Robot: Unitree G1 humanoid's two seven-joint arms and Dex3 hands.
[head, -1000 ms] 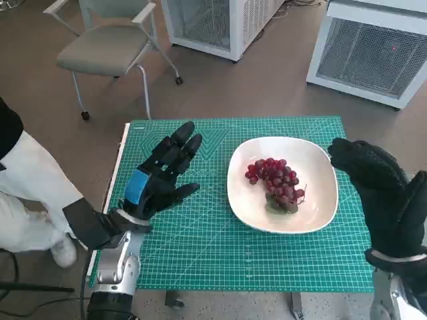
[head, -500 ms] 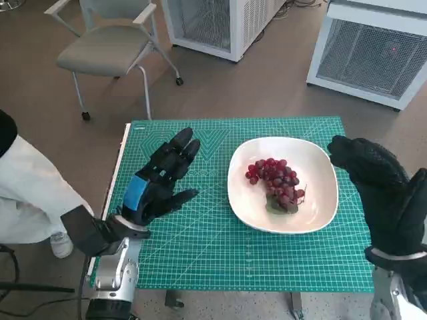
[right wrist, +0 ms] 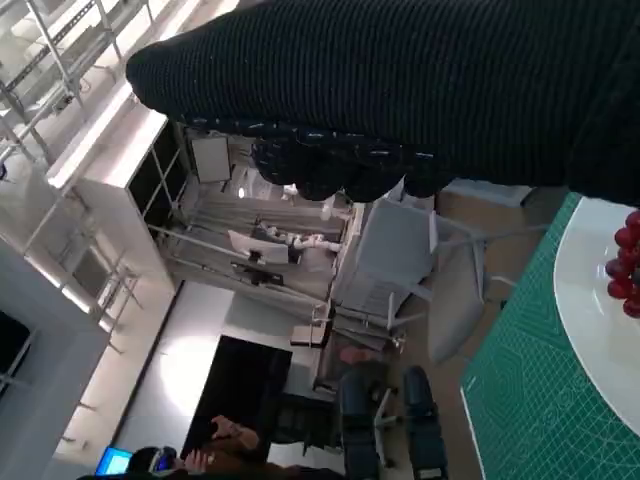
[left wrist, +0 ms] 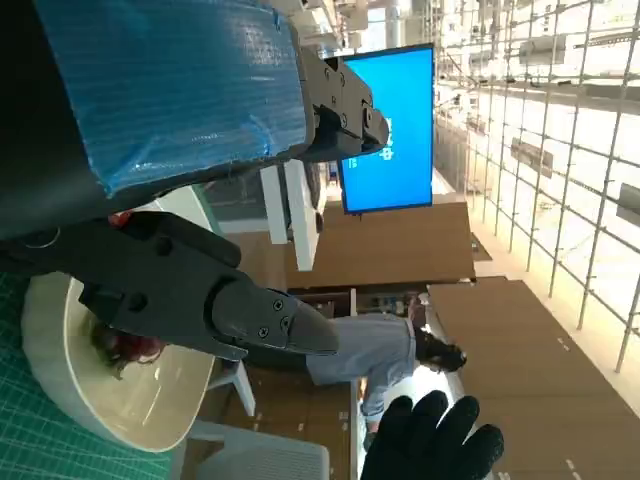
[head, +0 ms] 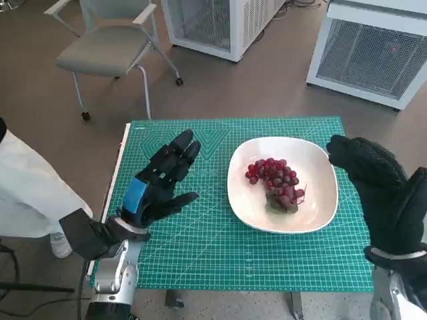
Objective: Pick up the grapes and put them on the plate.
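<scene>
A bunch of dark red grapes (head: 275, 183) with a green leaf lies in the white plate (head: 313, 160) on the right half of the green cutting mat (head: 220, 247). My left hand (head: 160, 180), blue tape on its back, hovers over the mat left of the plate, fingers spread and holding nothing. My gloved right hand (head: 380, 190) is raised at the plate's right side, empty, fingers together. In the left wrist view the plate (left wrist: 60, 375) and a few grapes (left wrist: 125, 350) show beyond the black fingers (left wrist: 215, 300), with the right hand (left wrist: 430, 445) farther off. The right wrist view catches the plate's rim (right wrist: 585, 300) and grapes (right wrist: 628, 265).
A grey chair (head: 110, 47) stands on the floor behind the table's left. White mesh-fronted cabinets (head: 373, 50) stand at the back. A person in white clothing (head: 30, 193) is close to the table's left edge. The mat (head: 220, 247) covers the small table.
My left hand has drifted slightly back toward me. The person at the left has pulled away a little. The grapes, plate and right hand stay put.
</scene>
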